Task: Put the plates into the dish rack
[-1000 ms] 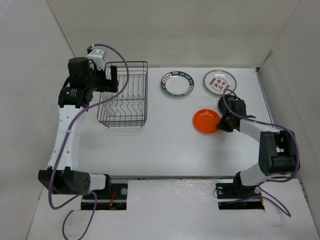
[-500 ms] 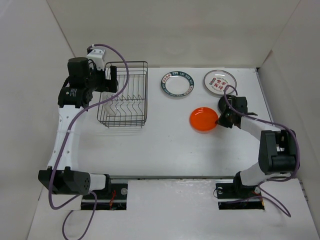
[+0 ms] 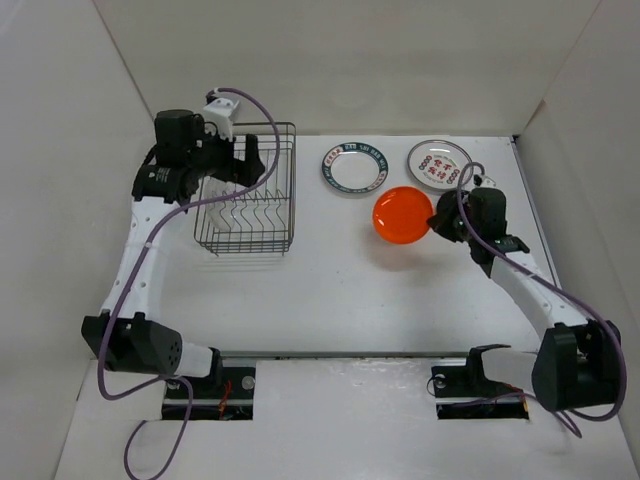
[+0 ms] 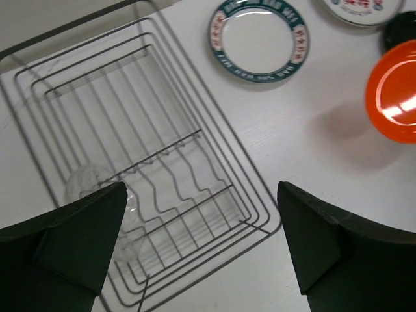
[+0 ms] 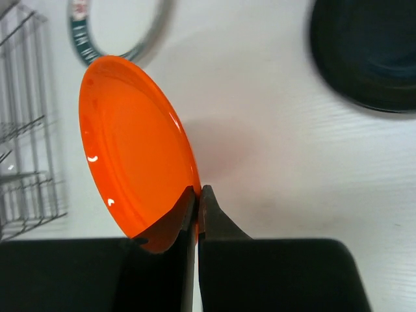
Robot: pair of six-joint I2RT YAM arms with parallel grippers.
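The orange plate (image 3: 403,215) hangs tilted on edge above the counter (image 3: 340,290), its rim pinched between the closed right fingers (image 5: 214,224); the rack (image 3: 245,250) lies well to its left; the left fingers (image 4: 78,240) hover there, spread wide and empty.

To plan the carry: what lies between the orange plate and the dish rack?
Top view: only bare table from orange plate to dish rack; green-rimmed plate sits farther back.
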